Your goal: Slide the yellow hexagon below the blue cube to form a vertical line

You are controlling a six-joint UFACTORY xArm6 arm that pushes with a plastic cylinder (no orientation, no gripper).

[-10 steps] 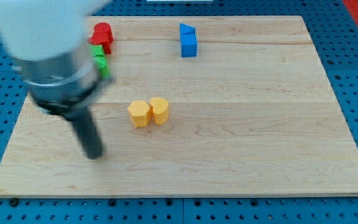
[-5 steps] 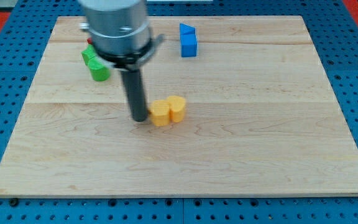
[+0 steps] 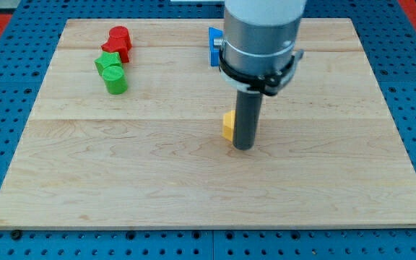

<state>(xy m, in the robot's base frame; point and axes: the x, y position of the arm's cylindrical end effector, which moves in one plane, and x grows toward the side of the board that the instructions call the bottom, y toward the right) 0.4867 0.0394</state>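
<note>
My tip is at the near side of a yellow block, mostly hidden behind the rod, below the partly hidden blue block; no claw fitted.

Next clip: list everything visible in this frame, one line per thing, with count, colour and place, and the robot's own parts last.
wooden board: 1, light wood, fills most of the view.
pegboard surface: 1, blue with holes, around the board.
red blocks: 2 touching, shapes unclear, the view's top left.
green blocks: 2 touching, shapes unclear, just below the red ones.
blue block: only a sliver shows, top centre, mostly hidden behind the arm; shape and count cannot be told.
yellow block: 1 showing, near the centre, partly hidden by the rod; any second one is hidden.
arm housing: 1, grey and white, top centre.
my tip: 1, dark rod end, at the yellow block's near side.
</note>
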